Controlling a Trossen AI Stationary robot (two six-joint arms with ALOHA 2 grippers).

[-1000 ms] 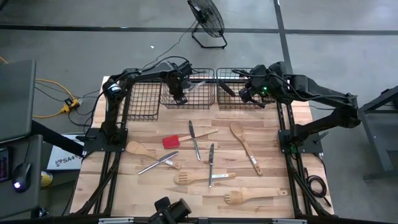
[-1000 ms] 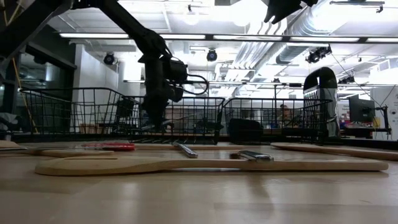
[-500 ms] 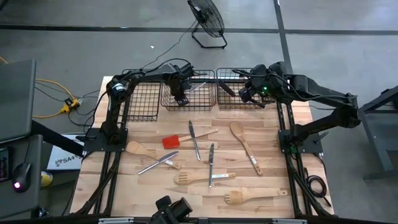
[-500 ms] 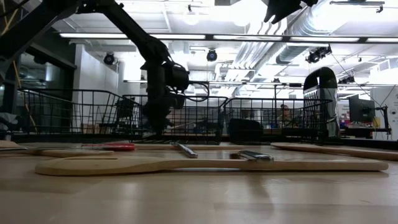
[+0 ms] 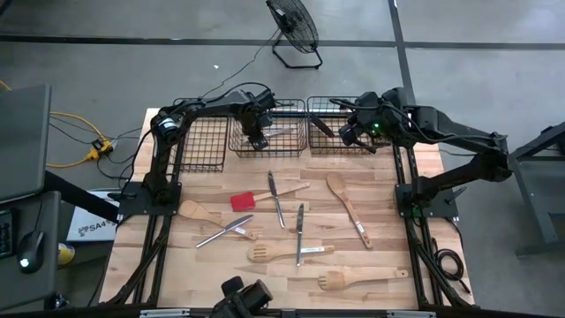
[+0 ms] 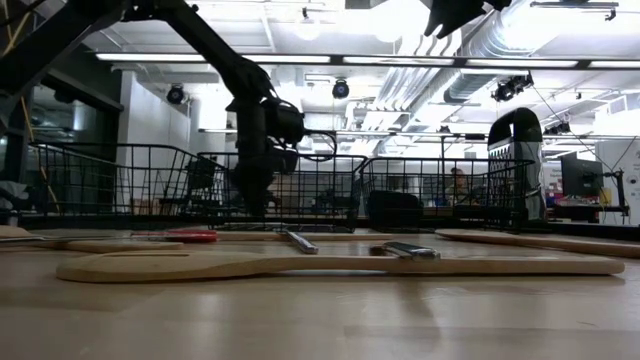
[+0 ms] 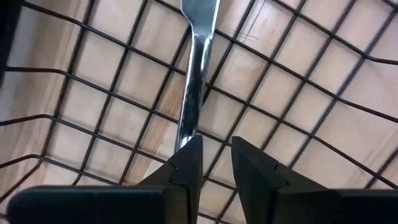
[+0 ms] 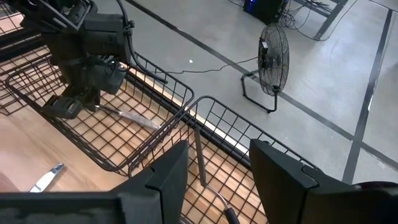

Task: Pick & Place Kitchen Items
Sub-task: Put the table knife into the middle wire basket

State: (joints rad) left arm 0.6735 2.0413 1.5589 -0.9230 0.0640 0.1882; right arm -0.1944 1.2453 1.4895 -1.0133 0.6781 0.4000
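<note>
Left end effector (image 5: 256, 141) down inside the middle black wire basket (image 5: 296, 148), at 12 o'clock on the pale wooden counter (image 5: 388, 256). Fingers (image 7: 186, 163) just a little apart, at the end of a shiny silver metal piece of cutlery (image 7: 194, 68) lying on the basket floor. Right end effector (image 5: 347, 134) up over the right black wire basket (image 5: 331, 148), at about 1 o'clock, fingers (image 8: 171, 165) partly apart and holding nothing. More kitchen things lying flat around the counter's middle: a red-headed spatula with a wooden handle (image 5: 244, 200) at about 10 o'clock, a long pale wooden spoon (image 5: 342, 201) at 3 o'clock, a pale wooden slotted spatula (image 5: 284, 253) at 6 o'clock.
</note>
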